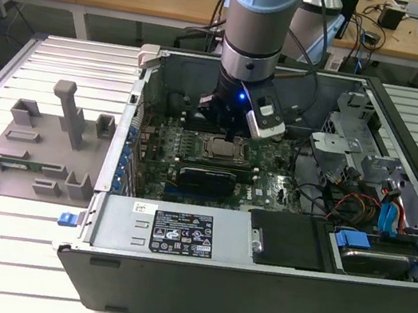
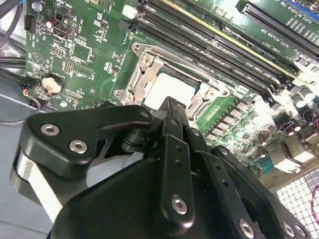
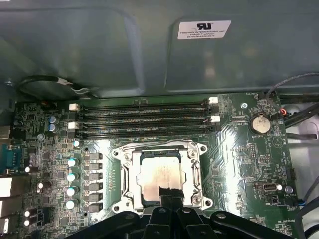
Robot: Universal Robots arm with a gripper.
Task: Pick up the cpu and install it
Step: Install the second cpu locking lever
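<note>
The cpu, a flat square chip with a shiny silver top, lies flat inside the metal-framed socket on the green motherboard of an open computer case. My gripper hangs straight above it. Its black fingers are pressed together, and their tip rests at one edge of the chip's top, covering a small part of it. In both wrist views nothing sits between the fingers.
Black memory slots run beside the socket, next to the case wall. A coin battery sits nearby. The power supply, drive bay and cables crowd the case. A grey fixture tray stands on the exterior view's left.
</note>
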